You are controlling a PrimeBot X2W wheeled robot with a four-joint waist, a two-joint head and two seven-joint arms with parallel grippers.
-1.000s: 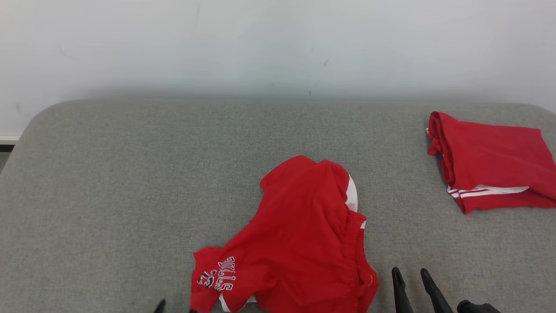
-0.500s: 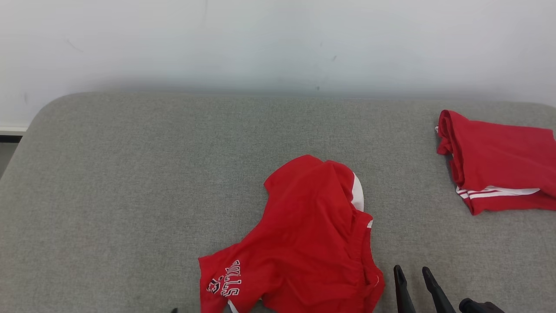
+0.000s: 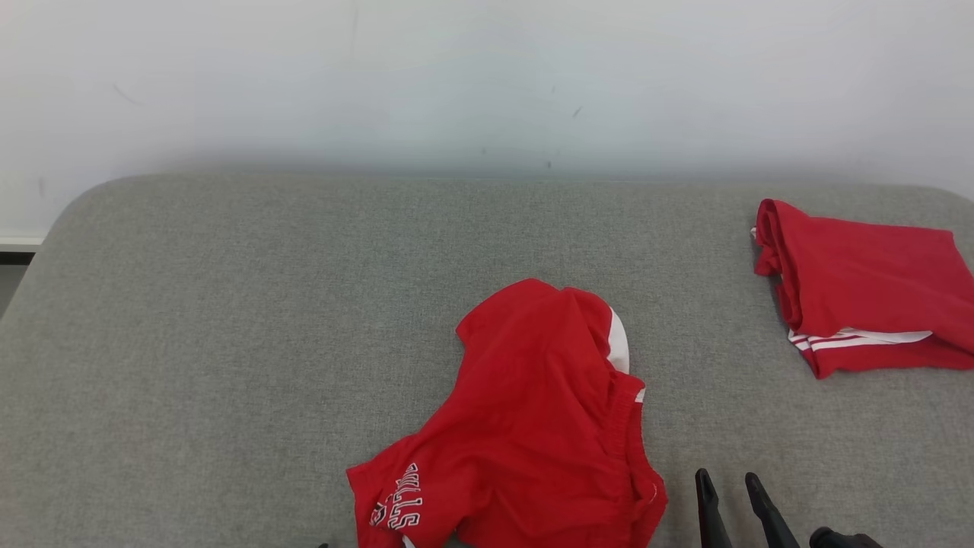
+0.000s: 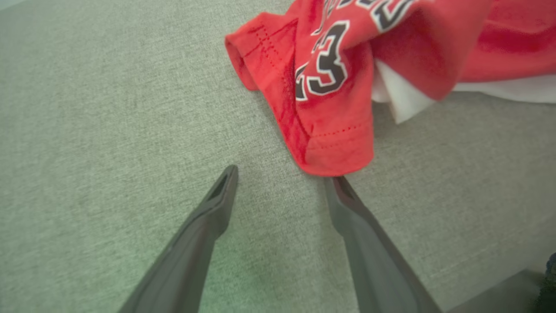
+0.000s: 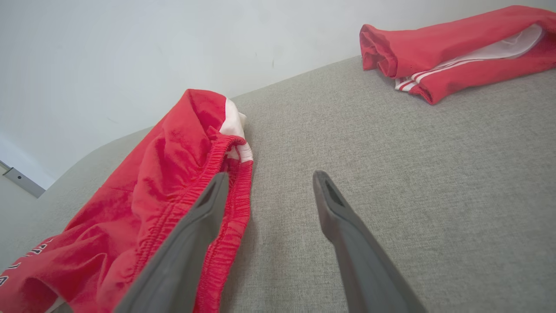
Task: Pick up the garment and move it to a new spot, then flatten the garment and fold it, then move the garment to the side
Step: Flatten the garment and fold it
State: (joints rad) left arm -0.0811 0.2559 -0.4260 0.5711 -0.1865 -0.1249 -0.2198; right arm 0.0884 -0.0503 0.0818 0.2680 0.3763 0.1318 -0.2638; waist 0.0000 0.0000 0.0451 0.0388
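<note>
The garment (image 3: 533, 411), a pair of red shorts, lies crumpled on the grey fabric surface (image 3: 228, 342) at centre front. In the head view its long axis runs diagonally, from the near left to the far right.

- Near-left end: a leg opening with a stitched hem, printed with "BULLS" and "23" in dark, white-edged characters.
- Far end: a rounded, bunched fold with a white panel showing on its right side.
- Right edge: a gathered elastic waistband.
- White fabric shows under the printed leg.

Left gripper (image 4: 283, 174): jaws open and empty, low over the surface. One fingertip is at the leg hem; contact cannot be confirmed.

Right gripper (image 3: 726, 476): jaws open and empty, just beside the waistband edge, fingers pointing away from the robot.

A folded red garment (image 3: 860, 281) with white stripes lies at the far right, well apart. A pale wall (image 3: 456, 76) stands behind the surface.
</note>
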